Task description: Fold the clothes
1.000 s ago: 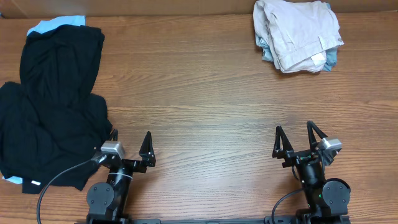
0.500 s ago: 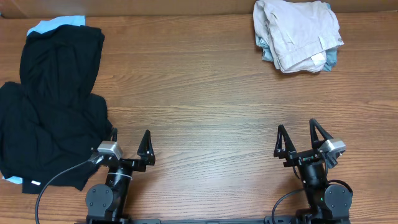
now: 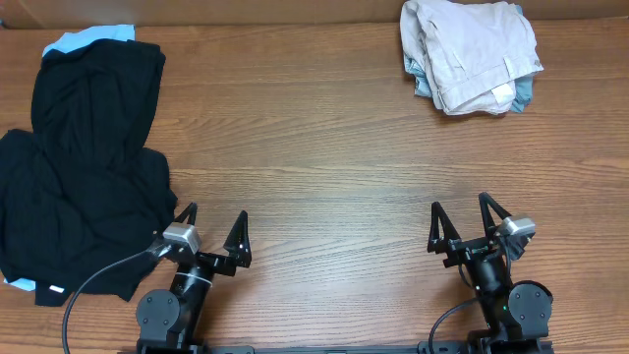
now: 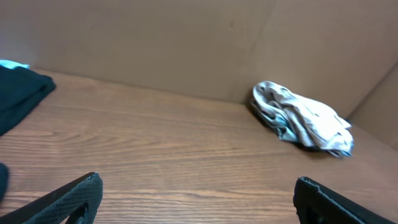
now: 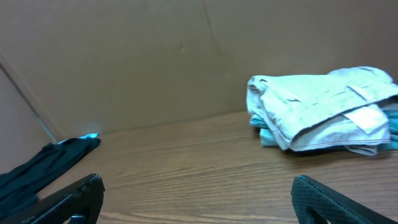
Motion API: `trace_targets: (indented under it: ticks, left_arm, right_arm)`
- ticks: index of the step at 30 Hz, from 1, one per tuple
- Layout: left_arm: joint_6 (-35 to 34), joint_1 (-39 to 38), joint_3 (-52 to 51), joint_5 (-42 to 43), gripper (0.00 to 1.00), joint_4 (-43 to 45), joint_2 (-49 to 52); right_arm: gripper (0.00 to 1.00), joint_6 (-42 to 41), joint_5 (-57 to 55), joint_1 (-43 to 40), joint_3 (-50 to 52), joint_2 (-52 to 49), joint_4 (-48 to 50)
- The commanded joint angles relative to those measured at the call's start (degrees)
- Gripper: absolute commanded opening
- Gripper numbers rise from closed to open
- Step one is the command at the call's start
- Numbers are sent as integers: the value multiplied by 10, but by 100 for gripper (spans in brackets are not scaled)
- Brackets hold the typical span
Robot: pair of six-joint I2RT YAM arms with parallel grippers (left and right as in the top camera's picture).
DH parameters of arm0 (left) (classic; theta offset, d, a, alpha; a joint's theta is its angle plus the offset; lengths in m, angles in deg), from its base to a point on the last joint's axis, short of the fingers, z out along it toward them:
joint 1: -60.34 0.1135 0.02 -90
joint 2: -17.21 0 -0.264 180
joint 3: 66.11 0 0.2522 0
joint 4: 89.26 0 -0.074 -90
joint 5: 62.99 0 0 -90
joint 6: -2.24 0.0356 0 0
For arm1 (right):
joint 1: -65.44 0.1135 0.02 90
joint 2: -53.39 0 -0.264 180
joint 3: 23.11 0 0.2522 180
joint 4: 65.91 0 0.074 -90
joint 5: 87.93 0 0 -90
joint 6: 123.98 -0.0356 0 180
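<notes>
A heap of black clothes (image 3: 88, 167) lies crumpled at the table's left side, with a light blue garment (image 3: 90, 36) peeking out at its far end. A folded beige stack (image 3: 470, 54) rests on something blue-grey at the far right. My left gripper (image 3: 217, 211) stands open near the front edge, just right of the black heap and not touching it. My right gripper (image 3: 460, 203) is open at the front right, far from the beige stack. In the wrist views, each gripper (image 4: 198, 180) (image 5: 196, 180) has only bare wood between its fingers.
A brown cardboard wall (image 4: 186, 43) runs along the back and sides of the wooden table (image 3: 314, 147). A small white label (image 3: 51, 290) shows on the black heap's near edge. A cable (image 3: 98, 280) loops from the left arm's base.
My left gripper has shifted slightly to the right. My right gripper has edged a little to the left. Both stay open, and the clothes have not moved.
</notes>
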Motion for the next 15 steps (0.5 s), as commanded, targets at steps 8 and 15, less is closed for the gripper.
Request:
trace_targets:
  ticks: [8,15]
  left_arm:
    - [58,4,44,28,100,-58,-5]
    - [104,4,166,-33,100,-200,19]
  right_arm:
    - [100,-3,30,2,-13,6,9]
    - [100,-2,42,2,-75,6,-33]
